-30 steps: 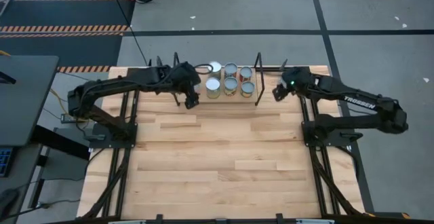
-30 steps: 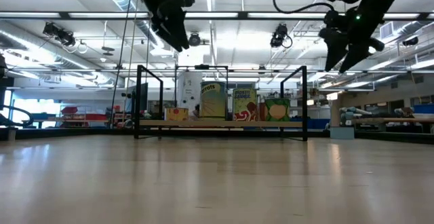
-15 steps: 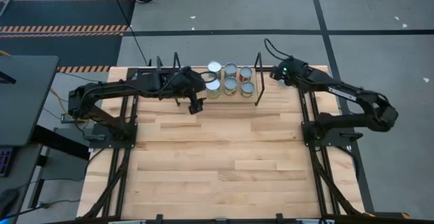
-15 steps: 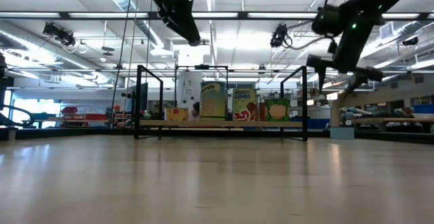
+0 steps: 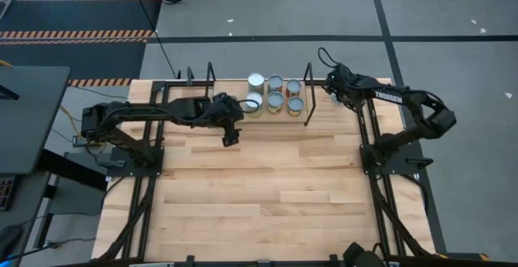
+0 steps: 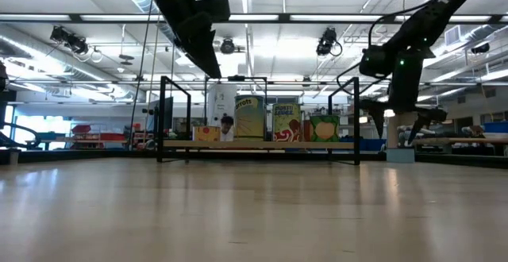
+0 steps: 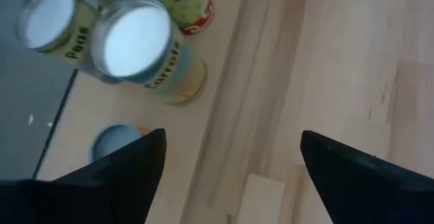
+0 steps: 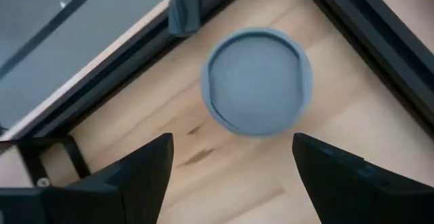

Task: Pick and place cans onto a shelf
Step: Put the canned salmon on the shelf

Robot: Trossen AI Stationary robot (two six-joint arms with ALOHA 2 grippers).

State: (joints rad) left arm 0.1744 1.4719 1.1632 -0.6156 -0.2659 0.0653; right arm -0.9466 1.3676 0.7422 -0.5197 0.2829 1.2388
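Cans (image 5: pixel 275 99) stand bunched on the shelf (image 5: pixel 299 115) at the table's far edge, between its black upright posts; from above we count six round silvery tops. From table height we see printed labels facing us, one yellow can reading carrots (image 6: pixel 248 117), a green-labelled one (image 6: pixel 323 128) at the row's right end, but those behind are covered and their labels unreadable. In the left wrist view a carrots can (image 7: pixel 146 51) and a can marked peas (image 7: pixel 47 20) show pale, bright lids, while another lid beside the finger is half hidden.

We see one more can (image 8: pixel 256 81) in the right wrist view, a dull blue-grey disc on light wood beside a black frame rail; its side is out of sight, and the arm covers it from above.

Left gripper (image 5: pixel 229 135) hangs over the butcher-block tabletop (image 5: pixel 267 194) just in front of the shelf's left end, fingers spread wide and holding nothing. Right gripper (image 5: pixel 333 88) hovers near the shelf's right end, its fingers (image 8: pixel 146 163) apart on either side of that can, not touching it.
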